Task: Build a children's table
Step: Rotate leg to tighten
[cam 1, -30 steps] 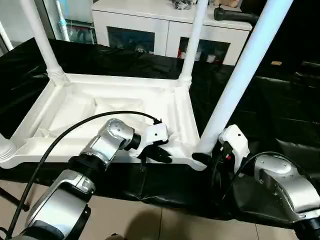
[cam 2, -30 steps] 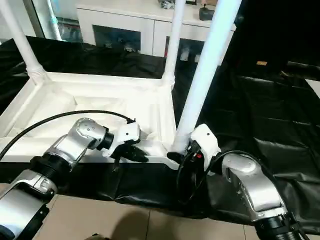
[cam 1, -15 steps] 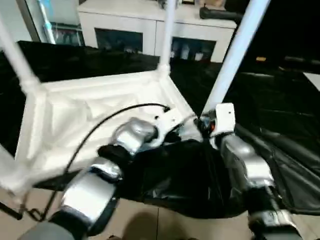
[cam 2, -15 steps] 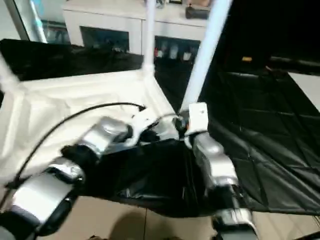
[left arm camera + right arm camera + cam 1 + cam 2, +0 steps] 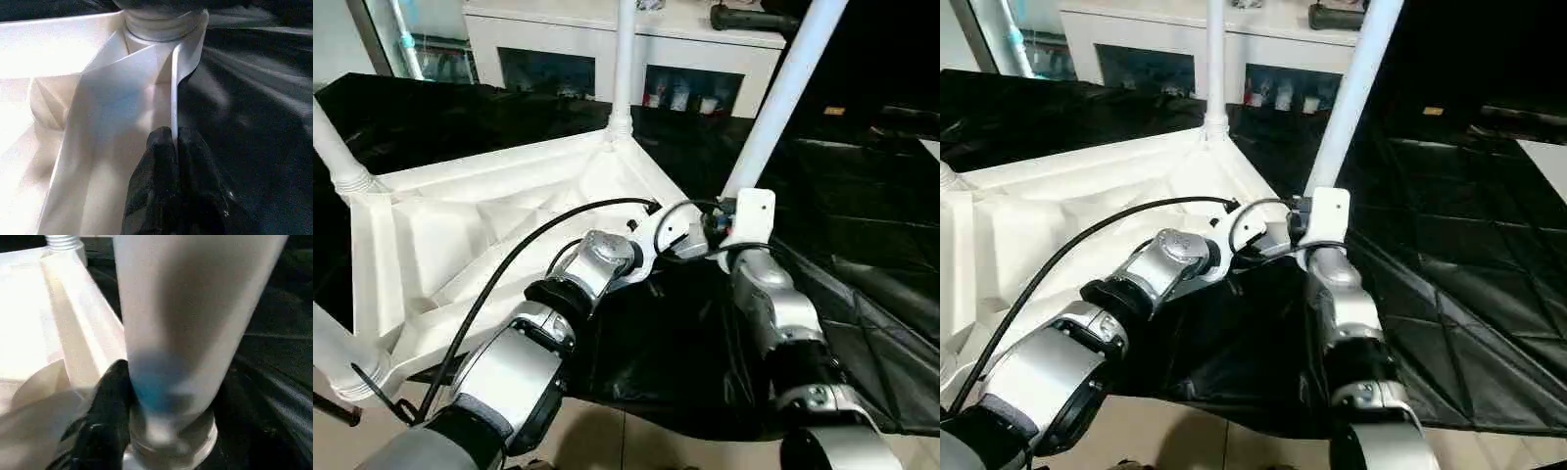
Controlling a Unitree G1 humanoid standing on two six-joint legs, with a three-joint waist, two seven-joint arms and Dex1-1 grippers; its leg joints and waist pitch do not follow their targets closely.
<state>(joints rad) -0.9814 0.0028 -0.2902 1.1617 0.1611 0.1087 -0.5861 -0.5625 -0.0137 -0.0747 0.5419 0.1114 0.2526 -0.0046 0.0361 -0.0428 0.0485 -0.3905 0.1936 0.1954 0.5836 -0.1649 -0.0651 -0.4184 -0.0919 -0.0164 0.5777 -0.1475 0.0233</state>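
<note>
Tabletop [image 5: 480, 230] lies upside down on black sheeting [image 5: 862, 206], ribbed underside facing up, skewed so that one corner points toward me. My left claw [image 5: 174, 142] is pinched shut on the thin white rim of that near corner; in the left wrist view both black fingers [image 5: 159, 161] press the edge between them, just below the round socket [image 5: 164, 24] where a leg is seated. My right claw [image 5: 717, 235] sits at the foot of that same leg, the near-right leg [image 5: 783, 98], which rises steeply up and away from me. In the right wrist view one black finger [image 5: 110, 401] lies against the side of the tapered white tube just above its threaded collar; the other finger is on the opposite side, so the claw stands partly open around the tube, gripping it by the look of it. The two claws are just beside each other at this corner, my silver forearms [image 5: 773, 304] converging on it from either side, a black cable [image 5: 509, 255] looping over the left one. Three more legs stand in their sockets: the far leg [image 5: 624, 59] at the corner farthest from me, the left leg [image 5: 333, 147] at the left corner, and the near-left leg [image 5: 337, 357] at the lower left. Beyond the sheeting stands a white cabinet [image 5: 607, 44] with glass doors.
</note>
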